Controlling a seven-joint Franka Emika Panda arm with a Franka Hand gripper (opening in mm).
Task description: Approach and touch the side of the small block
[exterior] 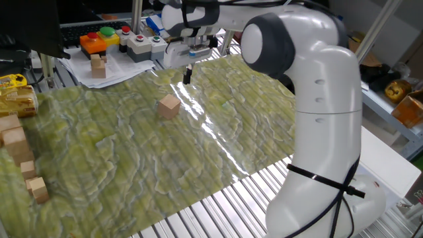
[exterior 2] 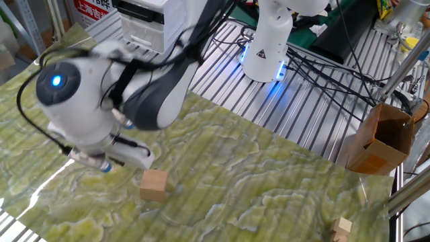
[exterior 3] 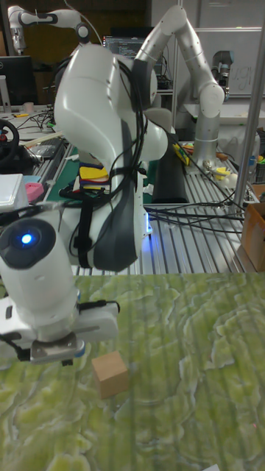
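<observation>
I've got the gripper [exterior: 188,74] hanging above the mat [exterior: 251,112] near the top centre of the frame, fingers together as far as I can tell, suited to a nudge. The small block [exterior: 169,106] sits alone just below-left, untouched, its side faces free.

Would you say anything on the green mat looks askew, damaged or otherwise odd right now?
Nothing stands out. The small block sits flat and intact on the green mat, and the gripper hangs apart from it. The mat shows only glare, no spill.
</observation>
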